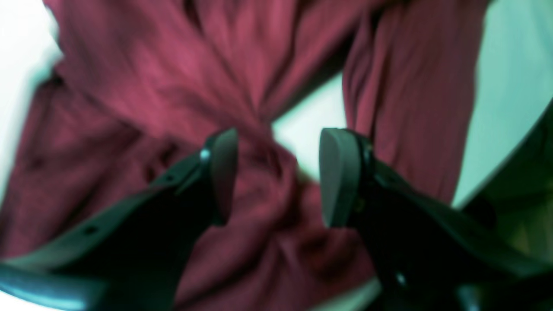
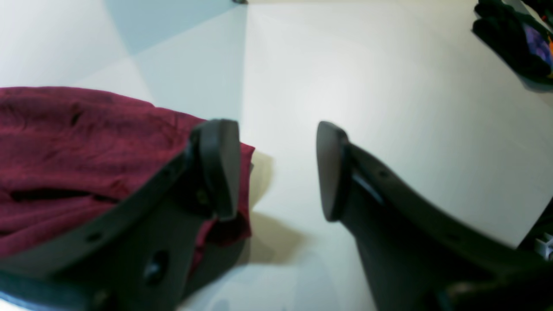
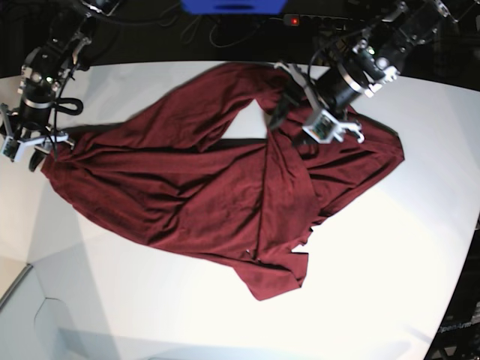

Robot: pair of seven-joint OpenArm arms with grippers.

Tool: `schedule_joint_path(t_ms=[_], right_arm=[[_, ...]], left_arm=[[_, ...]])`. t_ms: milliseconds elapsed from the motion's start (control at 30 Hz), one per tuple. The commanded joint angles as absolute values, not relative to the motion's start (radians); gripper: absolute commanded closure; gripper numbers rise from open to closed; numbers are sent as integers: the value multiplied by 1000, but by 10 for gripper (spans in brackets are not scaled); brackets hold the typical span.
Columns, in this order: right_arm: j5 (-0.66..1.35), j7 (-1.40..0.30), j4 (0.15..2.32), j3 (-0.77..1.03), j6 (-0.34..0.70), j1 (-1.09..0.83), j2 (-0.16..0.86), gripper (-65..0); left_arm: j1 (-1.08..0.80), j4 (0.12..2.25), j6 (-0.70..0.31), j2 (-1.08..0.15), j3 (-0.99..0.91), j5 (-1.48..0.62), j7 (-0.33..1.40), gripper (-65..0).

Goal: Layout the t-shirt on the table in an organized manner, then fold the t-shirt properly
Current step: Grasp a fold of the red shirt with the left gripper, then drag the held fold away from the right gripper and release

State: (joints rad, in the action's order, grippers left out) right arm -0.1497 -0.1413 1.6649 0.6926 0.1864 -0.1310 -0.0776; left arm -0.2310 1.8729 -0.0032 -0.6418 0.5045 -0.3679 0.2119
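Base view: t-shirt (image 3: 217, 187) rumpled on table (image 3: 375, 285)

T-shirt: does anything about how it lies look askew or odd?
Yes. The t-shirt lies diagonally on the table, bunched and creased, with a fold near the top leaving a bare triangular gap.

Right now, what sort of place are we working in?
Probably a robot test bench: a maroon t-shirt spread on a big white table, two arms over it, dark cabling and a power strip behind.
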Motion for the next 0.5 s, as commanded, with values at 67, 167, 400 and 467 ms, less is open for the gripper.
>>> schedule_joint_path(t_ms=[67,167,400,467], right_arm=[[-143,-111,1682,693,179,-124,-68,-295],[-143,-111,1682,685,179,-124,-70,-295],[-143,-111,1669,651,179,-133,-68,-294],[-143,-111,1667,651,179,-133,-70,-294]], left_arm=[[-208,1851,10,-558,374,-369,194,-306],[-148,1748,4,-398,237,-360,196,-307],[76,1391,7,-165,142,-291,189,-307],[143,1290,7,-111,137,-229,188,-307]])
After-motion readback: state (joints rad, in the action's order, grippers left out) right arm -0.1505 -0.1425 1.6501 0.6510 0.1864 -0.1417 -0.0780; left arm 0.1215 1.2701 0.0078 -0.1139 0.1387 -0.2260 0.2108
